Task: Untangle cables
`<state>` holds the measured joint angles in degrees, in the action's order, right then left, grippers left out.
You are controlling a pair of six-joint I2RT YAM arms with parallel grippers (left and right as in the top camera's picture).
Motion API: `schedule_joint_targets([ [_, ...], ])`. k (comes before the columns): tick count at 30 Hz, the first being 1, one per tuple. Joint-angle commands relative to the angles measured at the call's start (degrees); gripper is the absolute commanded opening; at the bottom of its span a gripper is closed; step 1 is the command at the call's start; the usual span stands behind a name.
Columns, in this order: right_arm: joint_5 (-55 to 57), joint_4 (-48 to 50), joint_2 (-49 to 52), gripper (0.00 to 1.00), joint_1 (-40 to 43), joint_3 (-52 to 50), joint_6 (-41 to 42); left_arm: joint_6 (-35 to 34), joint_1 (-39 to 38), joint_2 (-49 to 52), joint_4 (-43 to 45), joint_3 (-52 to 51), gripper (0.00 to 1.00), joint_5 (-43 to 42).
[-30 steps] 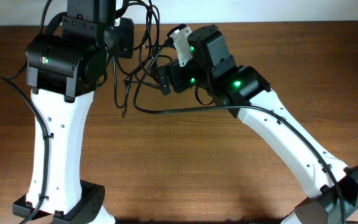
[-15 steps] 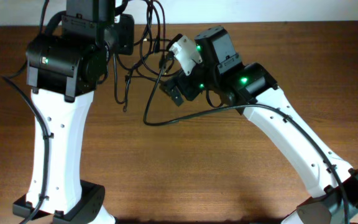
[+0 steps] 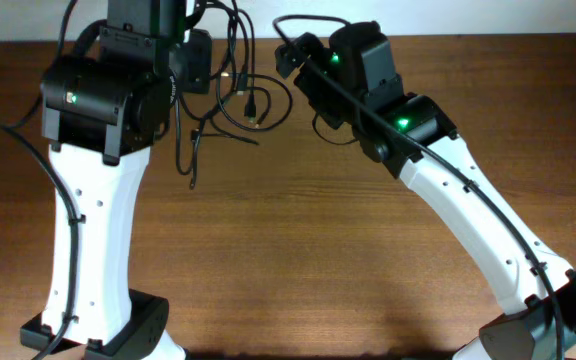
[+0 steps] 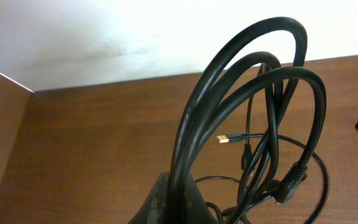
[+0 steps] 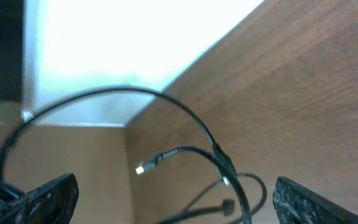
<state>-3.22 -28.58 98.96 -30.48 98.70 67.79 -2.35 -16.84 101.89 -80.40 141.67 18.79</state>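
The cables are thin black cords in a loose tangle of loops at the back of the table, with small plug ends showing. My left gripper is shut on them. In the left wrist view the cables arch up out of the left gripper, and a gold-tipped plug hangs behind. My right gripper is just right of the tangle. In the right wrist view the right gripper is open wide and holds nothing. Several cables and plugs lie beyond the fingers.
The brown wooden table ends at a white wall close behind the tangle. Both white arm bases stand at the front edge. The right arm's own black wire runs along its link.
My right gripper has swung up and back toward the wall, away from the tangle. The cable loops still hang beside the left gripper. The left arm has barely moved.
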Motion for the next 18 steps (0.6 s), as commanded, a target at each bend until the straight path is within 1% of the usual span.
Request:
schedule_joint_targets([
  [1,-0.42,4.46,1.62,0.99,0.17,0.83,3.5,0.83,0.2,-0.66,0.55,5.14,0.0,2.21],
  [4,-0.83,8.33,2.64,0.99,0.13,0.83,3.67,0.81,0.2,-0.66,0.7,10.34,0.0,2.32],
  [7,-0.83,9.16,2.69,0.99,0.11,0.83,3.67,0.81,0.2,-0.66,1.01,13.62,0.0,2.69],
  [14,-2.27,9.09,2.82,1.0,-0.61,0.68,3.61,0.81,0.2,-0.66,0.33,14.12,0.0,2.95],
  [17,-2.14,8.66,3.19,0.98,-2.4,0.22,3.39,0.83,0.2,-0.66,0.31,14.12,0.0,3.56],
  [18,-2.16,8.37,3.56,0.95,-3.04,0.13,3.39,0.83,0.2,-0.66,0.22,14.12,0.0,3.56],
])
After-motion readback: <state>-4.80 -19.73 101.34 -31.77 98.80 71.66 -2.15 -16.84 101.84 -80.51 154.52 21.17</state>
